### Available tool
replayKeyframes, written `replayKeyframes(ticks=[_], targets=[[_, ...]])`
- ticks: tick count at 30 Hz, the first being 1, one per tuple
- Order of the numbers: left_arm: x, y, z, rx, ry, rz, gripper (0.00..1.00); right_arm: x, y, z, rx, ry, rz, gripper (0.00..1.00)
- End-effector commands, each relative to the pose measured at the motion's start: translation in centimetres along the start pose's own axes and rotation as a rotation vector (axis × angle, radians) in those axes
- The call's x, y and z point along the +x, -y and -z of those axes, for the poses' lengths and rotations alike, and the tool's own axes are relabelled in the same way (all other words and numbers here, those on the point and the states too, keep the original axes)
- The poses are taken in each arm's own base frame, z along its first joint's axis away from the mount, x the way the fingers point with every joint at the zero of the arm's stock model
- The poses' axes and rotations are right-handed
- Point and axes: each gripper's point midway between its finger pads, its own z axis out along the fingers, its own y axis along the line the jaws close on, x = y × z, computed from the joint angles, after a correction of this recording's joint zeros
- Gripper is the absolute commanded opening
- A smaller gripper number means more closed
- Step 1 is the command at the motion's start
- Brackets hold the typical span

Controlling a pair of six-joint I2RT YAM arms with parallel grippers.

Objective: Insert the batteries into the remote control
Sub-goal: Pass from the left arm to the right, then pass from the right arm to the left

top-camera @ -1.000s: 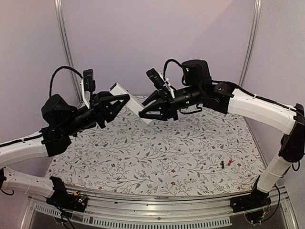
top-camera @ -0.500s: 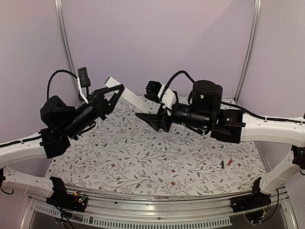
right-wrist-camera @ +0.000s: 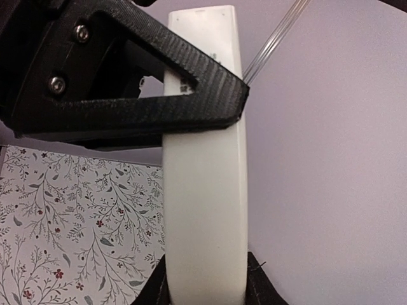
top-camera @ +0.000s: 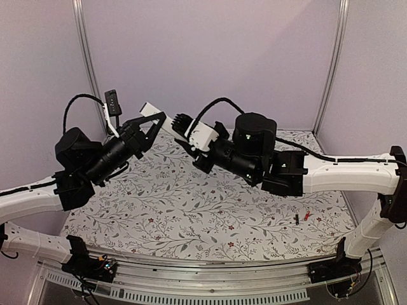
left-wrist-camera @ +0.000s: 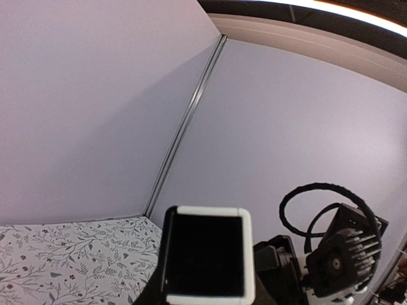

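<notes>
Remote control point(right-wrist-camera: 205, 190) held in mid-air above the floral table point(top-camera: 191, 203), left gripper point(top-camera: 151, 122) clamped near its black-patch end, right gripper point(right-wrist-camera: 206, 286) clamped on the other end, 2 batteries point(top-camera: 296, 220) lying on the table close together, near its right front.

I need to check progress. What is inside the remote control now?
The inside of the remote control is hidden in every view. The black battery and the red battery lie on the tablecloth, so neither is loaded.
</notes>
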Motion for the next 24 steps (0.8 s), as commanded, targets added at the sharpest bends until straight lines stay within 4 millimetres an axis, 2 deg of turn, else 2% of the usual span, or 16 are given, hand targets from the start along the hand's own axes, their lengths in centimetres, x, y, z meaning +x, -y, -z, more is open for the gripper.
replayKeyframes(ticks=[1,2,3,5,6,7,10,13,16,21,24], targets=[[-0.4,0.5,0.1,0.014,0.01,-0.004,0.0,-0.8,1.4,0.0,0.076,0.009,-0.019,0.17],[-0.5,0.8,0.2,0.026,0.011,-0.015,0.02,-1.0,1.3,0.2,0.066,0.016,-0.023,0.09],[-0.7,1.1,0.3,0.044,0.015,-0.038,0.14,-1.2,1.1,0.4,0.05,0.022,-0.033,0.03],[-1.0,3.1,0.9,0.147,0.01,-0.116,0.65,-1.6,0.8,0.8,-0.007,0.034,-0.052,0.0],[-1.1,4.0,1.4,0.195,0.011,-0.176,0.81,-2.1,0.5,1.0,-0.068,0.049,-0.065,0.0],[-1.0,4.6,1.9,0.231,0.009,-0.229,0.85,-2.4,-0.1,1.3,-0.153,0.062,-0.106,0.0],[-0.3,5.0,3.0,0.266,0.002,-0.323,0.85,-4.7,-1.1,4.0,-0.499,0.165,-0.255,0.0],[0.8,6.3,3.5,0.355,-0.028,-0.356,0.83,-6.3,-1.0,6.2,-0.697,0.226,-0.349,0.0],[1.3,7.1,3.6,0.395,-0.023,-0.376,0.81,-6.1,-1.2,6.1,-0.72,0.208,-0.37,0.0],[2.0,7.9,2.5,0.408,-0.038,-0.379,0.77,-5.4,-1.4,5.6,-0.72,0.172,-0.371,0.0],[2.1,8.3,1.9,0.418,-0.038,-0.374,0.75,-5.5,-1.7,6.0,-0.74,0.176,-0.362,0.0]])
